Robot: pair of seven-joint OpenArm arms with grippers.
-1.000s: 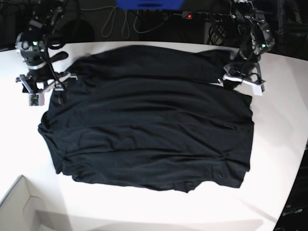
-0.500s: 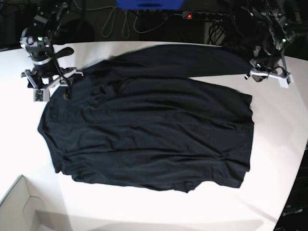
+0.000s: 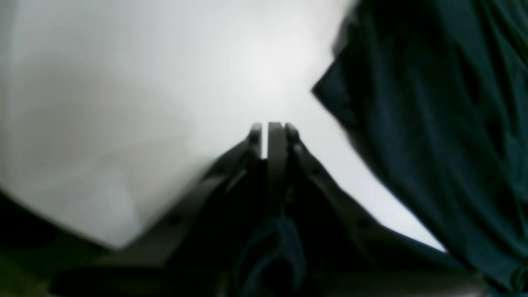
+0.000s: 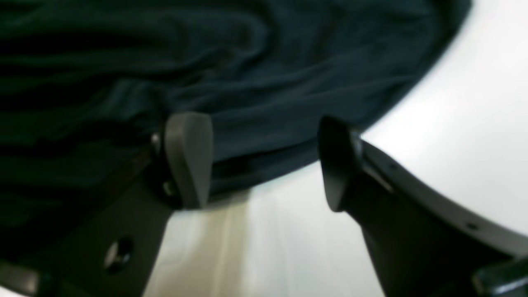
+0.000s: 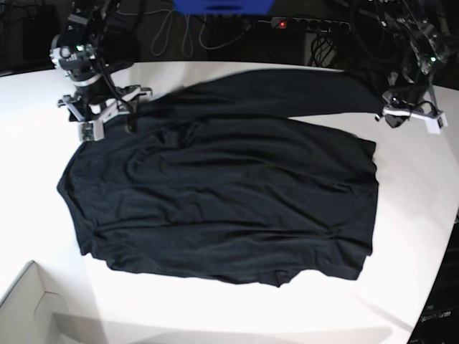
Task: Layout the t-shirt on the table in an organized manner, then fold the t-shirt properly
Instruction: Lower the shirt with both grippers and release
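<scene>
- t-shirt (image 5: 222, 193) lies spread on the table (image 5: 401, 236), mostly flat, far strip stretched toward the base view's right.
- Looks soft, thin, light and wrinkly; likely drags and bunches. Best taken by pinching hems, sleeve ends or corners.
- left gripper (image 5: 411, 117): jaws pressed together, apparently pinching the shirt's far corner.
- right gripper (image 4: 264, 161): jaws wide, empty, over the shirt's edge.
- No brand, label or readable writing.

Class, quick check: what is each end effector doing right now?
Left end effector: closed, pinching an edge of the t-shirt.
Right end effector: open, holding nothing, over the shirt's edge.
</scene>
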